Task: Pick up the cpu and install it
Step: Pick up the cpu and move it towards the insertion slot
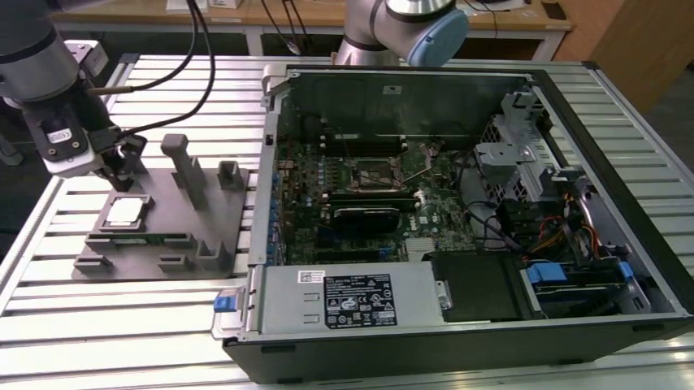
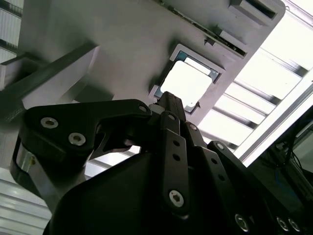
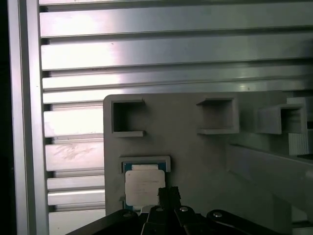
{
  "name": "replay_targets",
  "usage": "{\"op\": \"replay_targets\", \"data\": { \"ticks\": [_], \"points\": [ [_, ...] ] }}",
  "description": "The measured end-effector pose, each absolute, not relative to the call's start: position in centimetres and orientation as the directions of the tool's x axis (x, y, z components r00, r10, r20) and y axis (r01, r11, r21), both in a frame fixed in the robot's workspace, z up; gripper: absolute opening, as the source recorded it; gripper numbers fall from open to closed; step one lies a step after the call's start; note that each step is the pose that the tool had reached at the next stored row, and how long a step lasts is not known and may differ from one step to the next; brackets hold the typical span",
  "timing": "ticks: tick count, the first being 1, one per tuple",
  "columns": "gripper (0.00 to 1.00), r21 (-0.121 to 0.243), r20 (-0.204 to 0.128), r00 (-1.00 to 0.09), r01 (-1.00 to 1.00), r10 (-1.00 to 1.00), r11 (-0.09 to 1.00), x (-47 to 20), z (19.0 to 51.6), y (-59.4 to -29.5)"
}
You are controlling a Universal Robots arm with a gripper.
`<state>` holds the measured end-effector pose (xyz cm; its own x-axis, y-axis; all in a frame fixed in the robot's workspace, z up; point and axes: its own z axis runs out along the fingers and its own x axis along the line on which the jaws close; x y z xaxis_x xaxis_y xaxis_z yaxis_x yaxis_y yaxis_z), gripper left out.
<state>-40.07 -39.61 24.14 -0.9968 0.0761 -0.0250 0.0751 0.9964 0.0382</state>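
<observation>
From my station I see the gripper [image 1: 127, 180] hanging over the grey fixture plate [image 1: 162, 219], which lies on the slatted metal table [image 1: 109, 325] at the exterior view's left of the open computer case [image 1: 434, 351]. The cpu [image 1: 123, 213] lies flat in a shallow square recess of that plate, silvery top up, well apart from the empty socket [image 1: 376, 172] on the motherboard inside the case. In the exterior view the gripper sits just above the chip's far edge, with a little gap showing between them. In the second wrist view its fingers come together into one narrow dark tip, so I read the gripper [image 2: 168, 100] as closed with nothing held, and that tip lines up with one edge of the cpu [image 2: 187, 83]. In the first wrist view the gripper [image 3: 169, 195] overlaps the side of the cpu [image 3: 141, 183]; I cannot tell whether it touches the chip.
</observation>
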Motion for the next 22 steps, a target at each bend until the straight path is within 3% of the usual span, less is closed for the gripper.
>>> {"op": "replay_targets", "data": {
  "ticks": [22],
  "points": [
    [0.11,0.038,-0.025,-0.997,0.075,0.076,0.996,-40.6,23.0,-40.0]
  ]
}}
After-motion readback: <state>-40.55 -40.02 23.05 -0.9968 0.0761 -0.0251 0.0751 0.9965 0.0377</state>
